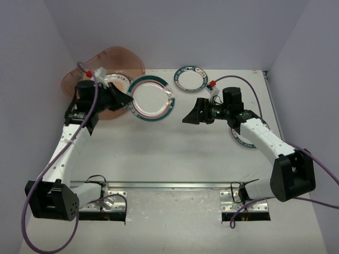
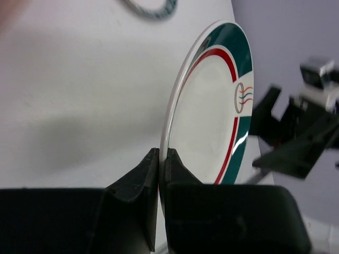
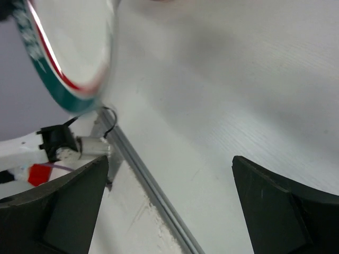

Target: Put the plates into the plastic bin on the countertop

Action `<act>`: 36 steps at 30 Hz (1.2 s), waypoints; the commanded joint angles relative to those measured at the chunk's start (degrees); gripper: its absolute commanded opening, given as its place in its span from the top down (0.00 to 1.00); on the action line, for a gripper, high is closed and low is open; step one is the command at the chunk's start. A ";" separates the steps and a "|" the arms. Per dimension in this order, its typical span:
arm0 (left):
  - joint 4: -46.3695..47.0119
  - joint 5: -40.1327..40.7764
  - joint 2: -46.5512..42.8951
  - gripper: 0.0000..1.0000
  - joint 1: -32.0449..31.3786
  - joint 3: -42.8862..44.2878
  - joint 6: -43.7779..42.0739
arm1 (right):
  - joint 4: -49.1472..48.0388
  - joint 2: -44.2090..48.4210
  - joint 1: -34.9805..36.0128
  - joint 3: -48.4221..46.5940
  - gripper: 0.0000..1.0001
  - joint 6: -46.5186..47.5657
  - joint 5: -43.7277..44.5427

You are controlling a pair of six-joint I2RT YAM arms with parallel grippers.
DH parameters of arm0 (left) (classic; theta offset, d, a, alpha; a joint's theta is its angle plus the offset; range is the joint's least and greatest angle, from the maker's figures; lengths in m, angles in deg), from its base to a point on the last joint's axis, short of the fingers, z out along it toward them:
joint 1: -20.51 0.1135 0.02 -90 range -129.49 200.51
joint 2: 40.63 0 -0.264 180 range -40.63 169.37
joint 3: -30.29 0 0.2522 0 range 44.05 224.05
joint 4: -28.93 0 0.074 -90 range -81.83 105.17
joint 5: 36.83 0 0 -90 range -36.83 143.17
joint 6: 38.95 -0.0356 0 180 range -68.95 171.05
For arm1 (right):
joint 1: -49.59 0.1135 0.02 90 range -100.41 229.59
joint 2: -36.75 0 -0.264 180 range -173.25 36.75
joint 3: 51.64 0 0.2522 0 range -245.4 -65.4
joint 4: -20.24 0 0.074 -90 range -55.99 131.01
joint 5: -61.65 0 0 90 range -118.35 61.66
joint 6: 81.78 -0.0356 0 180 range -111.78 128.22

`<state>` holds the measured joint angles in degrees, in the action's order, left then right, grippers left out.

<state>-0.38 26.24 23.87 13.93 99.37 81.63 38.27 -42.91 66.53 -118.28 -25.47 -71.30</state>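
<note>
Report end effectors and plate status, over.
Left end effector shut on teal-rimmed plate, edge grip. Right end effector open, empty, apart from it. Plastic bin beside left arm, another plate inside; path looks clear.

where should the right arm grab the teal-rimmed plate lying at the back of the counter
The teal-rimmed plate lies flat on the countertop, so probably only its edge gives a pinch: take the near rim, coming from the front with the open right gripper, one finger over, one under.

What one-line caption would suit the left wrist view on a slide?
Left gripper shut on the rim of a teal-and-red-banded plate, white countertop behind.
</note>
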 commanded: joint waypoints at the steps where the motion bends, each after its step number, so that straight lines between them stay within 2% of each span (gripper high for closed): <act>1: -0.18 9.61 2.89 1.00 13.74 12.66 4.27 | 7.65 4.06 -1.16 1.05 0.01 6.22 12.00; 2: -0.37 9.89 3.74 1.00 15.90 14.71 4.61 | 7.98 4.26 -1.46 1.99 0.01 6.42 12.84; 4: -1.60 12.22 11.84 1.00 20.90 20.03 5.93 | 8.21 6.03 -2.12 5.14 0.01 6.85 12.97; 12: -6.54 14.63 37.31 1.00 25.31 40.82 9.15 | 8.04 10.14 -2.35 10.09 0.01 8.92 10.18; 18: -6.84 13.13 44.98 0.98 26.15 42.79 9.64 | 6.76 9.57 -2.44 11.27 0.01 9.30 9.00; 23: -5.90 10.50 48.55 0.82 26.53 41.85 9.02 | 7.19 8.02 -2.35 10.69 0.01 9.43 5.88; 27: -6.12 11.40 48.72 0.39 26.71 40.63 8.84 | 7.60 8.32 -2.40 10.78 0.01 9.92 5.65; 29: -6.79 11.51 48.47 0.10 26.68 40.94 8.07 | 7.62 8.32 -2.38 10.60 0.01 10.03 5.77; 30: -7.78 11.40 48.91 0.01 26.63 41.93 7.25 | 7.68 8.21 -2.43 10.60 0.01 9.97 5.93; 36: -15.95 10.55 55.45 0.00 26.53 50.71 3.79 | 8.17 6.93 -2.44 9.81 0.01 9.62 5.78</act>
<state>-13.65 38.17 76.75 40.08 144.68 88.18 47.62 -35.39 64.18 -106.61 -16.81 -64.57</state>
